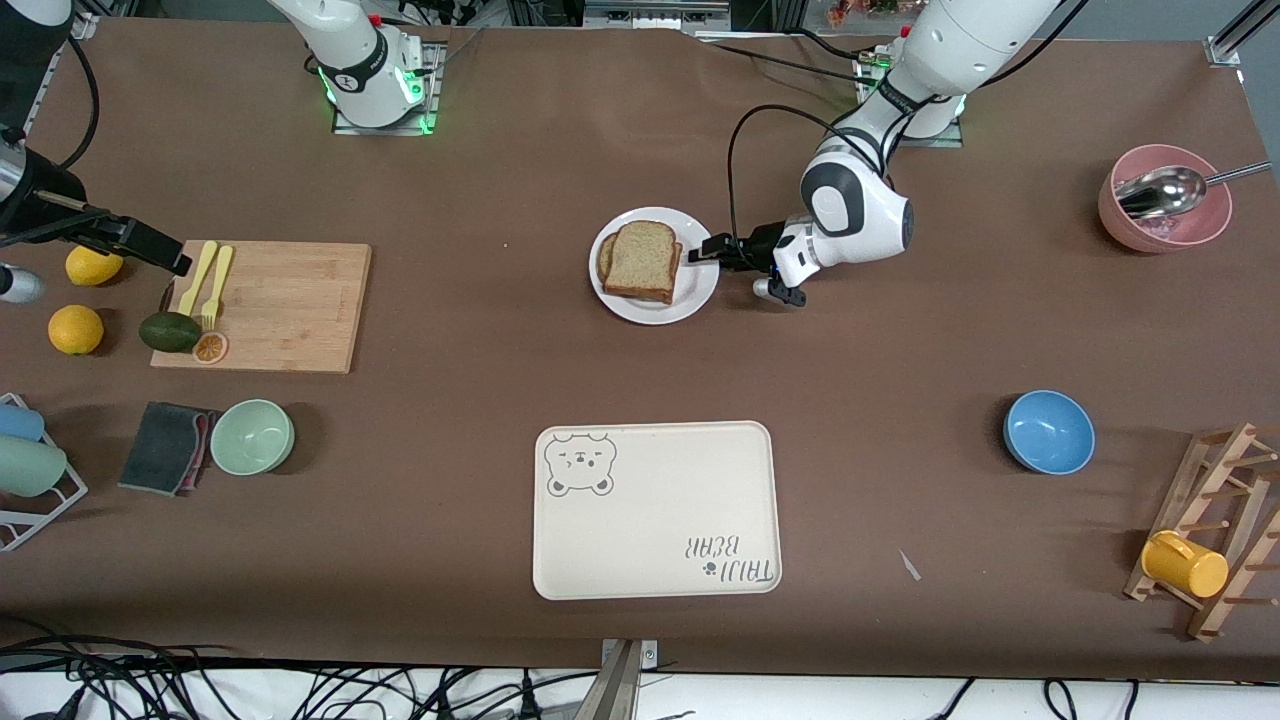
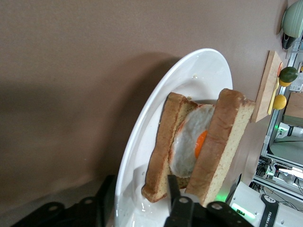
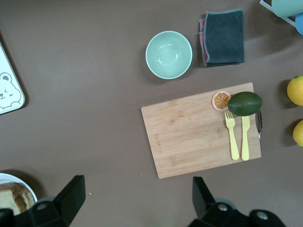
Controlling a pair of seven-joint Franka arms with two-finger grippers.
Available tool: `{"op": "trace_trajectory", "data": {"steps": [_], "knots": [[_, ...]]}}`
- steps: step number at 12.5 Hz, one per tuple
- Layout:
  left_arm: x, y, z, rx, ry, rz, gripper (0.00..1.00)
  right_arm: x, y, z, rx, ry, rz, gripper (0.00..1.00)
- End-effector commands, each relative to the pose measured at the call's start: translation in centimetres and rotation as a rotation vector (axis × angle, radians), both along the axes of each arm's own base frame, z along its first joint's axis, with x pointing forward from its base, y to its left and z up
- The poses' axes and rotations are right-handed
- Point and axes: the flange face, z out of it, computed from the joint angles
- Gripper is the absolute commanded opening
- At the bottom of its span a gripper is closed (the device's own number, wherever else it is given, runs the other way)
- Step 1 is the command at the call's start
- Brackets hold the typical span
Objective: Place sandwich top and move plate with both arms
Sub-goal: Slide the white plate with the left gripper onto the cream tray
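The plate (image 1: pixel 700 290), round and plain white, sits on the brown counter (image 1: pixel 480 400) between the two arm bases. It holds a sandwich: a lower bread slice (image 2: pixel 163 146) with a fried egg (image 2: pixel 191 142) on it, and the sandwich top (image 1: pixel 642 258) laid over both. The sandwich top is light brown and speckled, with a darker crust and a rounded top edge. The pink bowl (image 1: pixel 1205 232) at the left arm's end holds a metal ladle (image 1: pixel 1160 192). The blue bowl (image 1: pixel 1048 431) and the pale green bowl (image 1: pixel 252 436) show only their bare insides. The cream bear-print tray (image 1: pixel 655 510) lies nearer the front camera than the plate, nothing on it.

The left end effector (image 1: pixel 712 249) is at the plate's rim on the left arm's side; its fingers straddle the rim, one above and one under it, partly closed, and whether they already pinch it I cannot tell. The right end effector (image 3: pixel 137 196) hangs wide open over the end of the wooden cutting board (image 1: pixel 290 305), holding nothing
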Motion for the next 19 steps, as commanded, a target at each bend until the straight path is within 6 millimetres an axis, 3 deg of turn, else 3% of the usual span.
{"op": "trace_trajectory", "data": {"steps": [1, 4, 5, 9, 11, 14, 19], "knots": [[0.1, -0.8, 0.9, -0.011, -0.033, 0.022, 0.26, 0.0, 3.5, 0.6, -0.039, 0.005, 0.073, 1.00], [0.2, -0.8, 1.0, -0.022, -0.044, 0.042, 0.03, 0.0, 4.2, 0.5, -0.043, 0.006, 0.092, 1.00], [0.2, -0.7, 1.1, -0.022, -0.045, 0.047, 0.00, 0.0, 4.2, 0.2, -0.041, 0.010, 0.088, 1.00], [1.2, -0.5, 2.0, -0.033, -0.061, 0.078, 0.00, 0.1, 4.0, 0.2, -0.030, 0.010, 0.092, 1.00], [2.6, -1.1, 3.2, -0.066, -0.072, 0.136, 0.00, 0.2, 4.2, 0.4, -0.027, -0.006, 0.090, 1.00], [5.0, -1.5, 4.8, -0.098, -0.108, 0.180, 0.00, 0.2, 4.1, 0.5, -0.026, -0.010, 0.090, 1.00], [10.5, -0.1, 7.0, -0.131, -0.167, 0.269, 0.00, 0.1, 4.1, 0.6, -0.027, -0.004, 0.090, 1.00]]}}
